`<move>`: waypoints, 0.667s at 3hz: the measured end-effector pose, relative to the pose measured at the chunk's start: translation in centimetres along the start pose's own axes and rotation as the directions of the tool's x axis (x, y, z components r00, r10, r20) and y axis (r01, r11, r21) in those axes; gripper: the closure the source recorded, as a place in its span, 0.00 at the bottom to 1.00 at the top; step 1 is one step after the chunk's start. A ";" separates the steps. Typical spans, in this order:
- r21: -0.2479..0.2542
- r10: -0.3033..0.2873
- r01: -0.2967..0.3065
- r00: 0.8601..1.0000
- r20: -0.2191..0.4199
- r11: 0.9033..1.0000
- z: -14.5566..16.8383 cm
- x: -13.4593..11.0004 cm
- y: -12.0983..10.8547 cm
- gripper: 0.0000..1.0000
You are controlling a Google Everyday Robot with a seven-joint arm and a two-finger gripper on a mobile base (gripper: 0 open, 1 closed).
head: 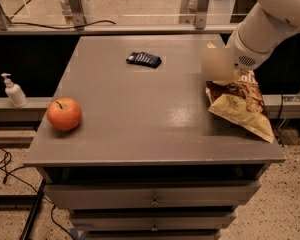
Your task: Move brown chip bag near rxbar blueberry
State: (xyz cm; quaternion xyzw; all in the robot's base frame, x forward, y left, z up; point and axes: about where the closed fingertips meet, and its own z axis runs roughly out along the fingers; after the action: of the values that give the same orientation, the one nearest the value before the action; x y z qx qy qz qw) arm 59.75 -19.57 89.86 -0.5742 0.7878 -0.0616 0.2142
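Observation:
The brown chip bag (240,104) hangs tilted over the table's right side, its top end up at my gripper (221,66) and its pale lower corner near the right front edge. The gripper sits at the bag's top end, under the white arm that comes in from the upper right. The rxbar blueberry (144,59), a small dark navy bar, lies flat at the table's back middle, well left of the bag and the gripper.
A red apple (64,114) sits near the grey table's (140,134) left front edge. A white pump bottle (13,91) stands on a ledge left of the table. Drawers are below the tabletop. Metal posts and a cable run along the back.

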 end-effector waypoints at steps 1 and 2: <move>0.025 -0.060 0.059 0.998 0.017 0.998 -0.9 -2.3 -1.9 1.00; 0.053 -0.130 0.129 0.991 0.029 0.990 -0.4 -5.4 -4.2 1.00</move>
State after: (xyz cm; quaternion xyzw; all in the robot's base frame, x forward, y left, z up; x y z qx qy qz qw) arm 64.62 -16.03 93.14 -0.6193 0.7435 -0.0861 0.2370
